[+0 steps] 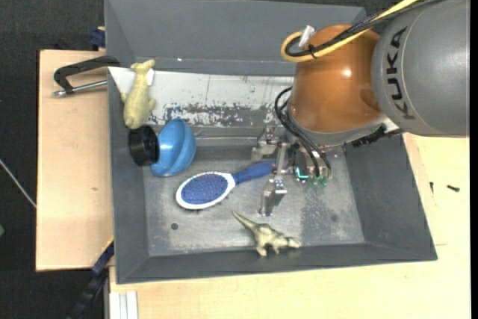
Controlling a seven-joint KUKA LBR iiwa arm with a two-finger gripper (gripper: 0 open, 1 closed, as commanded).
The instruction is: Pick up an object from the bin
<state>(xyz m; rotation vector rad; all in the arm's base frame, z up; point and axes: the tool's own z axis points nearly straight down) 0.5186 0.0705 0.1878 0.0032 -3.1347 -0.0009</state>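
Pincer (270, 170) open wide, astride the handle of the blue brush (203, 190) — it should drop lower, stay centred, close squarely — that thin handle could twist away.

The grey metal bin (340, 224) is carrying four loose things. A pale yellow plush fish (139, 95) is lying in its far left corner, with a blue bulb with a black cap (173, 148) just beside it. A blue hairbrush (205, 189) is lying mid-floor and a tan toy dinosaur (269, 237) by the near wall.
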